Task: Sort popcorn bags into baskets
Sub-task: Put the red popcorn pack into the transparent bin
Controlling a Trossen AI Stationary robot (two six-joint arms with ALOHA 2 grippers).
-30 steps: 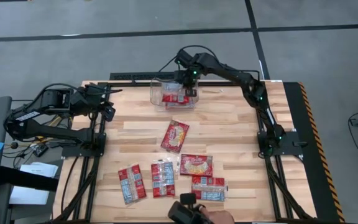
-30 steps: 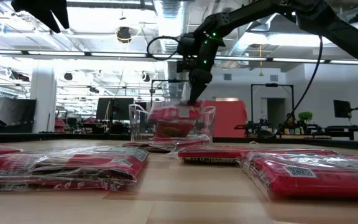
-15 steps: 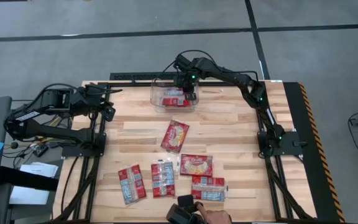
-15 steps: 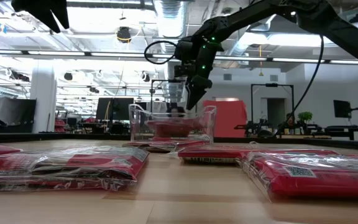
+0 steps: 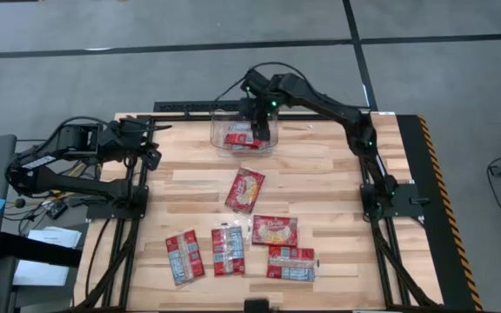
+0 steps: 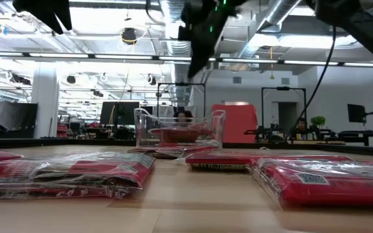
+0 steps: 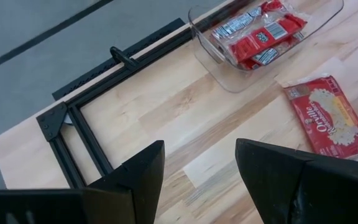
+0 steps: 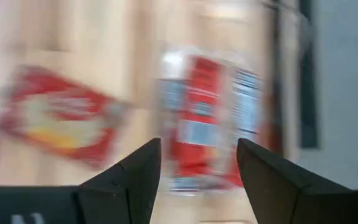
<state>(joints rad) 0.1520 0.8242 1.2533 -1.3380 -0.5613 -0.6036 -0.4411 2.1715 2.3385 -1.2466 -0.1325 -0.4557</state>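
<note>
The popcorn bags (image 5: 239,137) in the clear tub (image 5: 219,137) are lying flat now, right under the right gripper (image 5: 262,130). A second ago that gripper was down in the tub, pinching a red bag. Now the bag is lying in the tub with the others, and the gripper is going up and away from it. Its two fingers (image 8: 132,180) are standing apart with nothing between them.

One more bag (image 5: 245,189) is lying by itself on the wooden table (image 5: 320,174), a little way in front of the tub. Four other bags (image 5: 233,248) are lying together well apart from the right gripper, near the front edge.

The left gripper (image 7: 199,171) is waiting off at the left side, in the same spot as before. Its fingers are apart and holding nothing.
</note>
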